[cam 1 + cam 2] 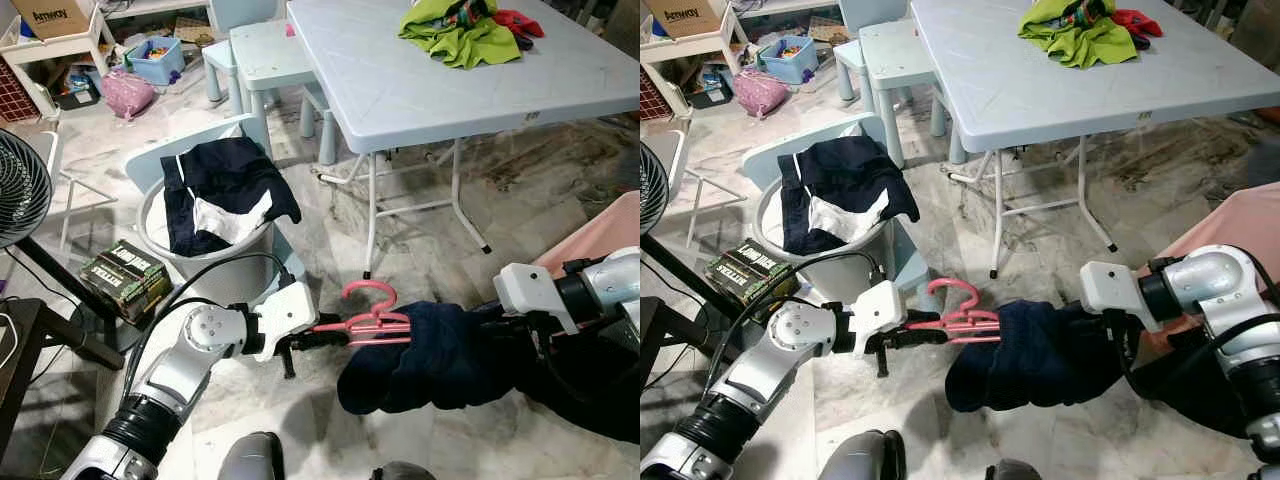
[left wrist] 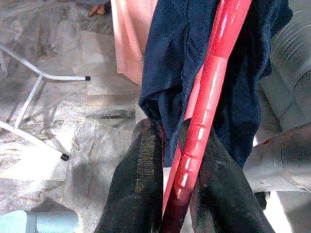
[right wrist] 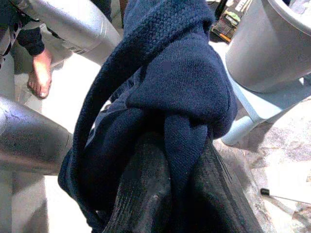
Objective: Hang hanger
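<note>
Low over the marble floor (image 1: 520, 190), the left claw (image 1: 322, 338) pinches the pink hanger (image 1: 372, 316) by one end, its hook pointing up. The hanger's other end disappears into a dark navy garment (image 1: 430, 357), which the right claw (image 3: 167, 194) grips bunched between its black fingers (image 3: 143, 189). Behind them stands a pale table (image 1: 420, 70) with bright clothes (image 1: 460, 30) heaped on it, and beside it a grey basket (image 1: 235, 250) draped with dark laundry (image 1: 225, 190).

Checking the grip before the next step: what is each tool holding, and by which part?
Left tool pinches the pink hanger by one arm's end. Right tool pinches a fold of the navy garment.
</note>
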Robot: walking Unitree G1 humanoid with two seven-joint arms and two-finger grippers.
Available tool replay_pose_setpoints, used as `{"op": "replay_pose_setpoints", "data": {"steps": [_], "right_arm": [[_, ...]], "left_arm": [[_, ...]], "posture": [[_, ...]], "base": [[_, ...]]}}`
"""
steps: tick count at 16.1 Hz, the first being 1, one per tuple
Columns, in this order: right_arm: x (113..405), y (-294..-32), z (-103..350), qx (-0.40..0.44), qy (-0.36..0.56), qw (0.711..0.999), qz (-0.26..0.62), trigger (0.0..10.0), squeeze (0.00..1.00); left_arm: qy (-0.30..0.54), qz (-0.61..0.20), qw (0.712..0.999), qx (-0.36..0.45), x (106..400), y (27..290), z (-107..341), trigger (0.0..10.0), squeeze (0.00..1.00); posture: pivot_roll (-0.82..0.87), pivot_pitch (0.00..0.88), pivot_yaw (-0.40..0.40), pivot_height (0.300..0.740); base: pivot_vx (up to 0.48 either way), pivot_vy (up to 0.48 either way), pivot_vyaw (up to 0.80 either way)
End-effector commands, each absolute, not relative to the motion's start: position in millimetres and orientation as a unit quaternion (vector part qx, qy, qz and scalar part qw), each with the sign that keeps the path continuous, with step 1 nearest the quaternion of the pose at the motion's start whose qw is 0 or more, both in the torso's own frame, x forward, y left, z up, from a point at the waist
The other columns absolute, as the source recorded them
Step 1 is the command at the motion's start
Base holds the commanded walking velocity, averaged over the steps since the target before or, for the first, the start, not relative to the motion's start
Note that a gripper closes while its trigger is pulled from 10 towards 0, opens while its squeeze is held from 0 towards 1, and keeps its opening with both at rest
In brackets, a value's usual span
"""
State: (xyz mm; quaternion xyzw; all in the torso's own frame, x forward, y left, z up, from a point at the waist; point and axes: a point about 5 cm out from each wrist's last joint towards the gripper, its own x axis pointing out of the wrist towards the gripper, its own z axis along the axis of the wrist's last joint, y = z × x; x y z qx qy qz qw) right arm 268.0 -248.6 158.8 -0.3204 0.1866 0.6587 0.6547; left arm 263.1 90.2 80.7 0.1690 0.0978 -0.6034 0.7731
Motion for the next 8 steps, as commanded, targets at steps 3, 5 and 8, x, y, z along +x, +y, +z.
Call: {"op": "replay_pose_setpoints", "data": {"steps": [3, 5, 8], "right_arm": [[268.6, -243.6, 162.4, -0.333, 0.173, 0.648, 0.663, 10.0, 0.0], [273.1, -241.4, 163.2, -0.34, 0.159, 0.66, 0.651, 10.0, 0.0], [273.4, -237.7, 161.8, -0.317, 0.167, 0.666, 0.654, 10.0, 0.0]], "left_arm": [[0.097, -0.602, 0.773, 0.173, 265.7, 90.8, 81.8, 0.0, 0.0], [0.094, -0.601, 0.777, 0.163, 265.0, 88.5, 81.9, 0.0, 0.0], [0.045, -0.53, 0.83, 0.168, 283.2, 88.4, 91.0, 0.0, 0.0]], "posture": [[-0.06, 0.079, 0.046, 0.74], [-0.06, 0.078, 0.046, 0.74], [-0.06, 0.074, 0.045, 0.74]], "base": [[0.0, 0.0, 0.0], [0.0, 0.0, 0.0], [0.0, 0.0, 0.0]]}}
